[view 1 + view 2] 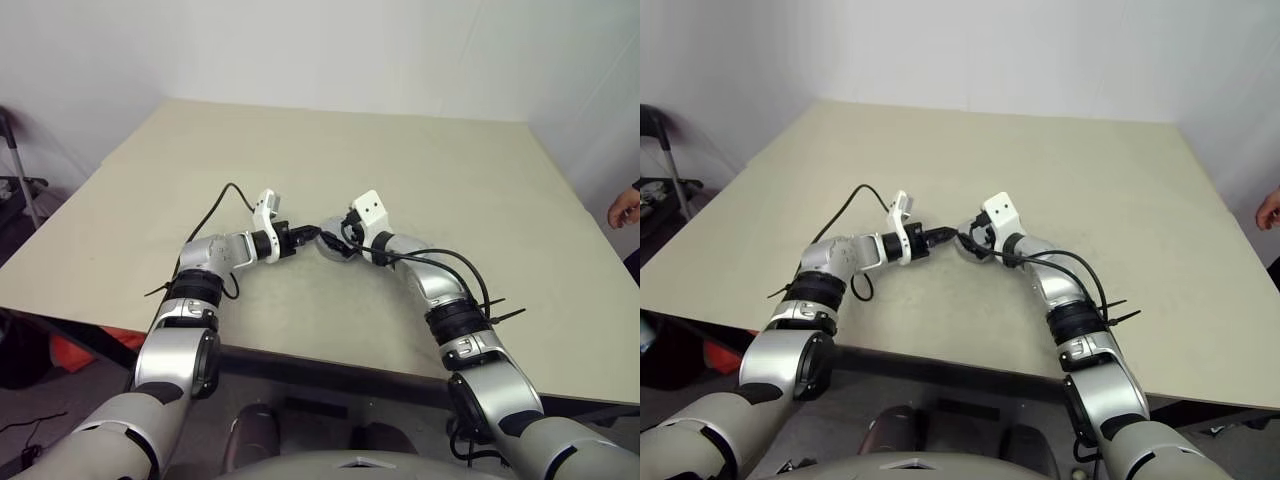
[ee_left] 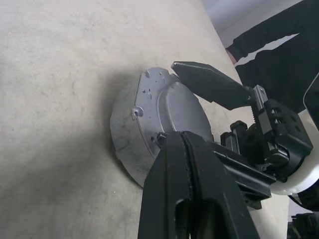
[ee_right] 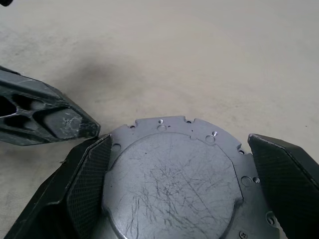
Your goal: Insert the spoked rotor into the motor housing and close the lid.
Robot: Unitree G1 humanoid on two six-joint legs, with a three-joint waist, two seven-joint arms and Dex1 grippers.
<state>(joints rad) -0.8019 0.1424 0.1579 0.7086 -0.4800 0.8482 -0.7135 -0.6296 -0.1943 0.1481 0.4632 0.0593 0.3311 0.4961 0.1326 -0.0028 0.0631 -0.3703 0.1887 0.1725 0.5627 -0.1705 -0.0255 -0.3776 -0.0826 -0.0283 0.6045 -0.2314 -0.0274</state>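
Note:
The motor housing (image 2: pixel 127 149) is a thick round silver body lying on the tan table (image 1: pixel 300 140) between my two hands. Its top face is the lid (image 3: pixel 169 189), a scratched silver plate with a raised round centre and small screw holes at the edge. My right gripper (image 3: pixel 178 142) stands open, one finger on each side of the housing and close against its rim. My left gripper (image 2: pixel 184 137) is shut, and its joined tips are just outside the lid's edge. The spoked rotor is hidden.
A person's hand (image 1: pixel 625 207) shows at the table's right edge, and a dark sleeve (image 2: pixel 279 45) shows beyond the right gripper. A metal stand (image 1: pixel 15 170) is on the floor to the left. Bare table surface lies beyond the grippers.

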